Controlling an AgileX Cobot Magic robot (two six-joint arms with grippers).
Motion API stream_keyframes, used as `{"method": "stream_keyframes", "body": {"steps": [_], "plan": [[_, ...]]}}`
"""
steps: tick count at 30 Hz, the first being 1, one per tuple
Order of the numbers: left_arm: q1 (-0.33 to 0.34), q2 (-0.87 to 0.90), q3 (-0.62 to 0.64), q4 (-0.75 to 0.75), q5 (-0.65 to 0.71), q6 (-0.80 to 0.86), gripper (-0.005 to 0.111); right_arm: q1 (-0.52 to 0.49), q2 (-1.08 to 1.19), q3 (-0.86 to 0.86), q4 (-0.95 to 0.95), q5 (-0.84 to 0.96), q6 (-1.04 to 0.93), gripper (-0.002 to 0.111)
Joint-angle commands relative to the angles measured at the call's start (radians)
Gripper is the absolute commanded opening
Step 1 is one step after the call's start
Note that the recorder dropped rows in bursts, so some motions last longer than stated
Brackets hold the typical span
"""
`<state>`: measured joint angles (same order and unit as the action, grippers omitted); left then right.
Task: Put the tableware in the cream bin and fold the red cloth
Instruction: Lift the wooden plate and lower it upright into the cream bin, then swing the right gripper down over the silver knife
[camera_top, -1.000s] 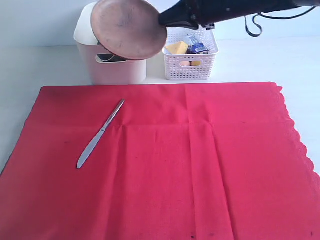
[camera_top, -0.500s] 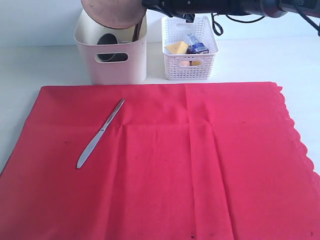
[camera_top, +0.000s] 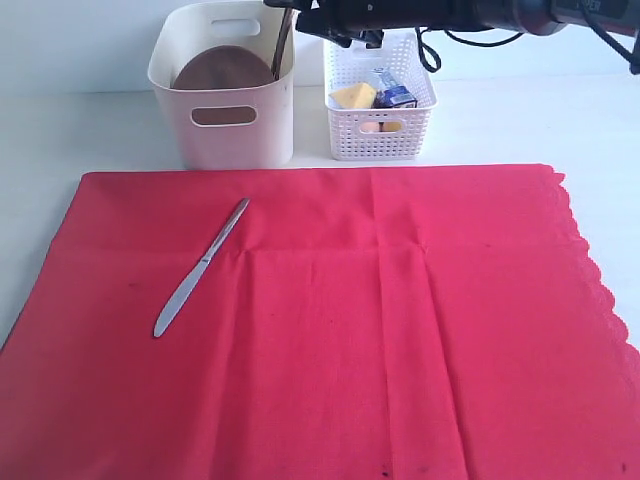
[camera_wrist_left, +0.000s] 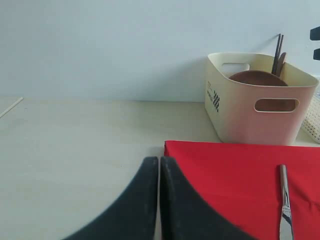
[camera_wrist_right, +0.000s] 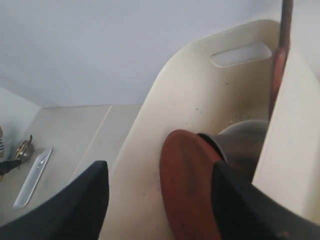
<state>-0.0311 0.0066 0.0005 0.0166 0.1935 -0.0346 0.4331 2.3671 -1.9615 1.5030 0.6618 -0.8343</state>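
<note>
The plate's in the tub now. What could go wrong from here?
1. The open right pincer hangs over the tall cream plastic bin, above the round brown plate inside; pulling away, it might clip the rim or the upright dark chopsticks.
2. The silver table knife lies flat on the large red cloth; a grab may slip or bunch the fabric.
3. Folding before it's removed would likely trap it.

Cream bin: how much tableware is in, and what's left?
Done: the round brown plate sits in the cream bin beside dark utensil handles. In hand: nothing; the right gripper hangs open over the bin. Remaining: the silver table knife lies on the red cloth, which is spread flat, unfolded.
</note>
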Motion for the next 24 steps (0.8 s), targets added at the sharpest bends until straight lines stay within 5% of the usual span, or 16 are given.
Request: {"method": "stream_keyframes", "body": {"steps": [1, 5, 12, 18, 24], "plan": [[0.003, -0.007, -0.001, -0.006, 0.002, -0.001, 0.004, -0.033, -0.032, -0.011, -0.024, 0.117, -0.003, 0.058], [0.003, -0.007, -0.001, -0.006, 0.002, -0.001, 0.004, -0.081, -0.057, -0.011, -0.065, 0.264, -0.003, 0.050], [0.003, -0.007, -0.001, -0.006, 0.002, -0.001, 0.004, -0.110, -0.152, -0.009, -0.225, 0.415, 0.029, 0.000], [0.003, -0.007, -0.001, -0.006, 0.002, -0.001, 0.004, -0.107, -0.250, 0.016, -0.390, 0.523, 0.079, 0.000], [0.003, -0.007, -0.001, -0.006, 0.002, -0.001, 0.004, -0.104, -0.352, 0.342, -0.275, 0.504, -0.136, 0.000]]}}
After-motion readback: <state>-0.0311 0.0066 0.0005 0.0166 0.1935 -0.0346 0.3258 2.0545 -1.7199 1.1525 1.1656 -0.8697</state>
